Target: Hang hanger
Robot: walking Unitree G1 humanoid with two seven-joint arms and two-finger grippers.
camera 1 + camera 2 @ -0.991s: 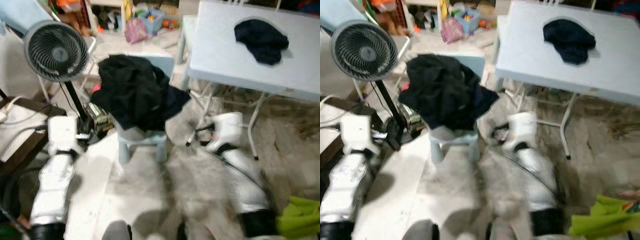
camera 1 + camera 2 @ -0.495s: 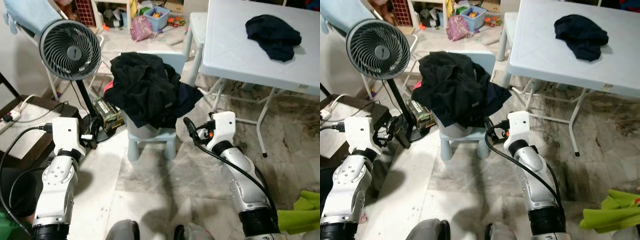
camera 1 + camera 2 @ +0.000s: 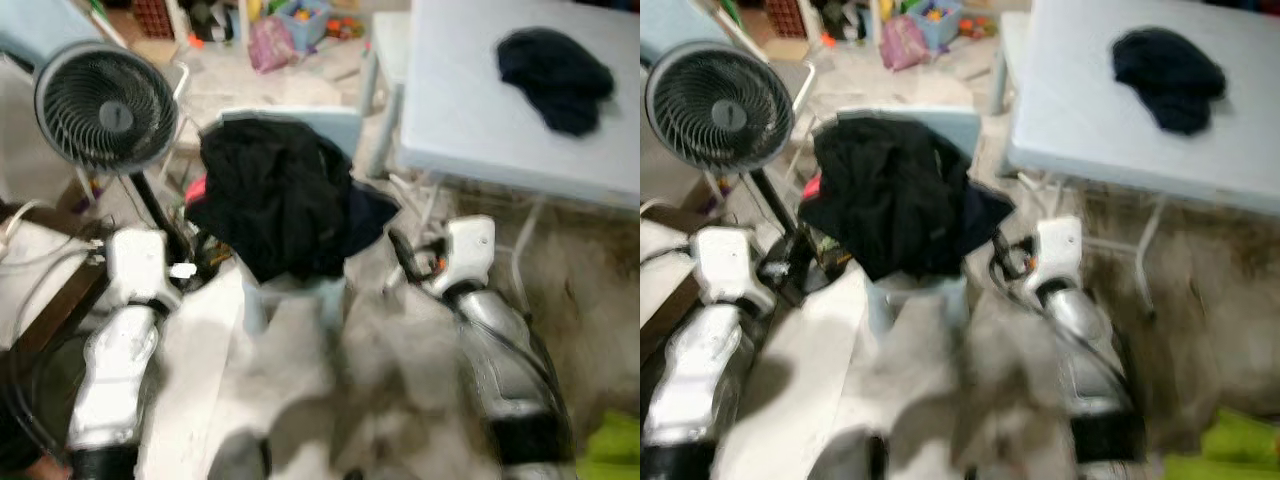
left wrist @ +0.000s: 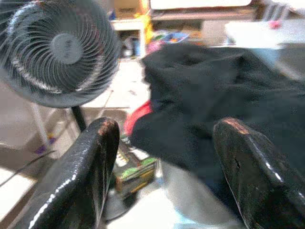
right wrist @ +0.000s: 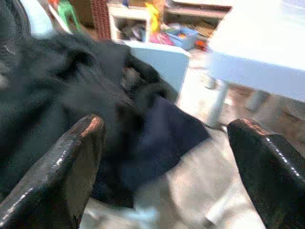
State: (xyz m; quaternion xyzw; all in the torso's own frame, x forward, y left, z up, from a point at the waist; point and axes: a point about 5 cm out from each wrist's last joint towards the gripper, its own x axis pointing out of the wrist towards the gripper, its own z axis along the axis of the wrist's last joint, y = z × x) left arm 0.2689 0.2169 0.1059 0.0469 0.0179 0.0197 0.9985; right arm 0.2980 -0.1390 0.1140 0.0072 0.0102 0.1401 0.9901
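A heap of black clothing (image 3: 285,195) lies over a small pale blue chair (image 3: 300,125) right ahead of me. No hanger can be made out. My left gripper (image 3: 192,260) is held low on the heap's left, open, and its wrist view has the two black fingers (image 4: 86,167) apart with nothing between them. On the chair's right my right gripper (image 3: 400,255) is open too, its fingers (image 5: 62,162) framing the black cloth (image 5: 95,109) without touching it. The head views are blurred.
A standing fan (image 3: 105,110) is at the left, beside the chair. A pale folding table (image 3: 470,110) at the right carries a dark garment (image 3: 558,75). A green cloth (image 3: 610,440) lies on the floor at the lower right. Toys and boxes crowd the back.
The whole picture has shifted and blurred, so the camera has moved. Both arms have shifted and are still moving on either side of the chair, fingers still apart.
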